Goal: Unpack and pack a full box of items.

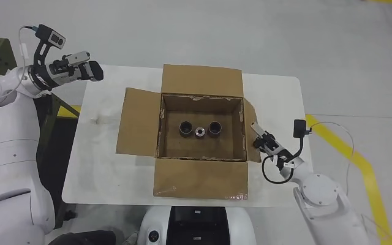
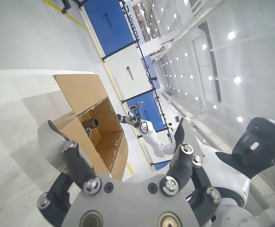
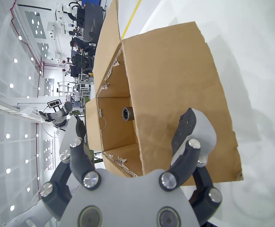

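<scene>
While the open cardboard box [image 1: 202,79] sits on the white worktop [image 1: 275,98] over grey floor [image 1: 275,30], left gripper [image 1: 95,68] and right gripper [image 1: 256,130] are both spread apart, empty.

A robotics lab hall; high spotlit ceiling [image 2: 214,64]; blue partition panels [image 2: 111,28]; yellow floor line [image 3: 131,18].

The top camera looks straight down into the box [image 1: 202,79]. Both wrist cameras look into it sideways, the right one from closer.

White table [image 1: 275,92] on grey floor [image 1: 245,30]; yellow floor line [image 1: 343,143]; blue-white partition panels [image 2: 129,73] behind.
</scene>
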